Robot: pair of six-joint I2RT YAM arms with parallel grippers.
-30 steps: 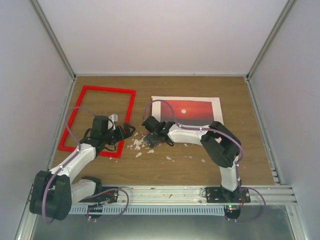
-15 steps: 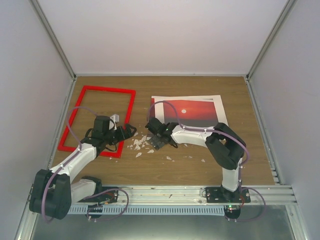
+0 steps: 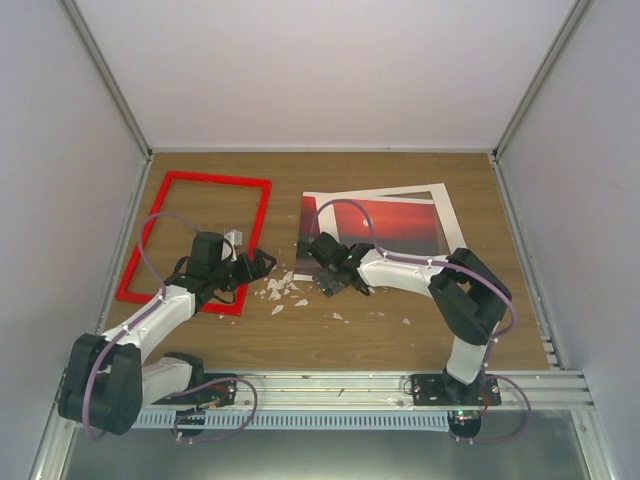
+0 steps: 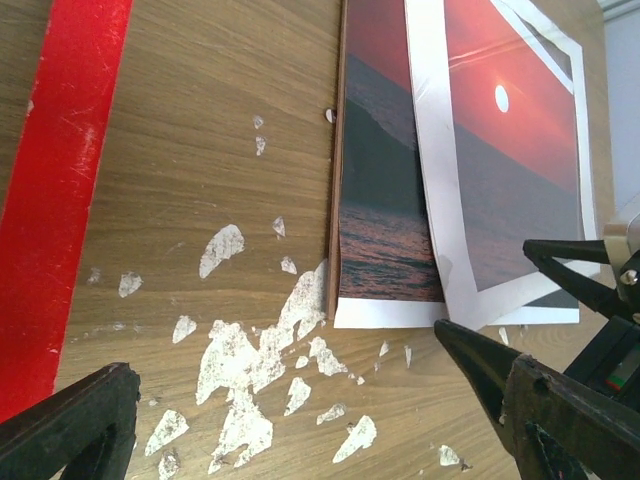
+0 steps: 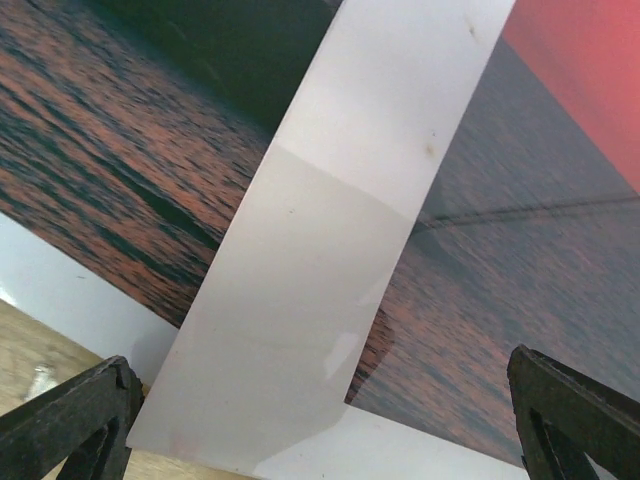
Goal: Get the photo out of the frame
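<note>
Red frame (image 3: 215,179) left, sunset photo (image 3: 400,220) right

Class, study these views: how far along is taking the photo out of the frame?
Done: the frame lies empty at the left, the photo apart on its right. In hand: the right gripper, jaws open, pushes the skewed white mat to the right across the photo. Left: perhaps only clearing that mat.

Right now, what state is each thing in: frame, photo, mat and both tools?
frame, empty, lying flat
photo, out of frame, partly under white mat
white mat, askew on the photo
left tool, open, empty
right tool, open, empty, over the white mat
</note>
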